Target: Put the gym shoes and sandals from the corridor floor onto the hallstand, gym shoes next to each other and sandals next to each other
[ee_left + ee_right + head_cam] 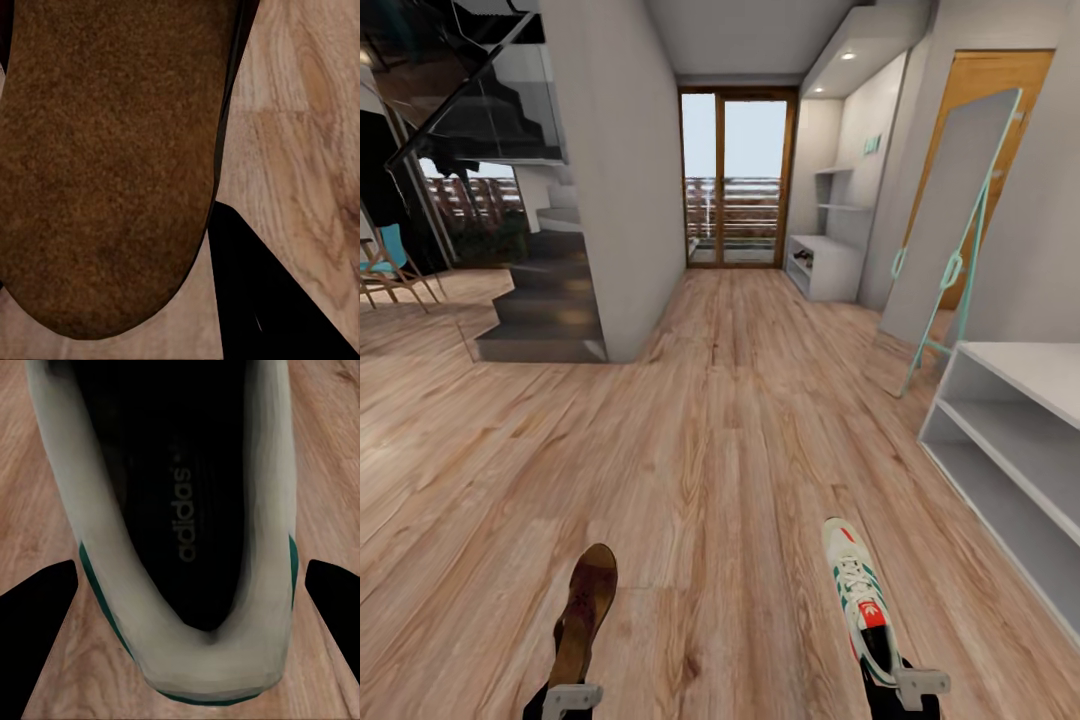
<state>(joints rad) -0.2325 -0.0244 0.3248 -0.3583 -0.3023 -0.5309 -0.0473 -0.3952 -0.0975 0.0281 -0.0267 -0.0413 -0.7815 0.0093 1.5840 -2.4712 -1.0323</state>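
At the far left a wooden chair (395, 268) with a teal seat stands beyond a dark staircase (545, 300). Low in the head view the left pincer (572, 697) is clenched on the heel of a brown sandal (584, 612), carried clear of the corridor floor (710, 450) with its toe pointing ahead; the left wrist view looks straight down its dark brown footbed (105, 165) over the wood planks (300, 150). Straight ahead, a glass door (737, 180) closes the corridor. Right of the sandal and well apart from it, the right pincer (913, 688) grips the heel of a white gym shoe (860, 600) with green stripes; the right wrist view shows its dark opening (161, 502), with a black finger (34, 637) on each side. Farther right a mirror (950, 230) on a teal frame leans by the wall, and the pale grey hallstand (1010, 440) with open shelves stands at the right edge.
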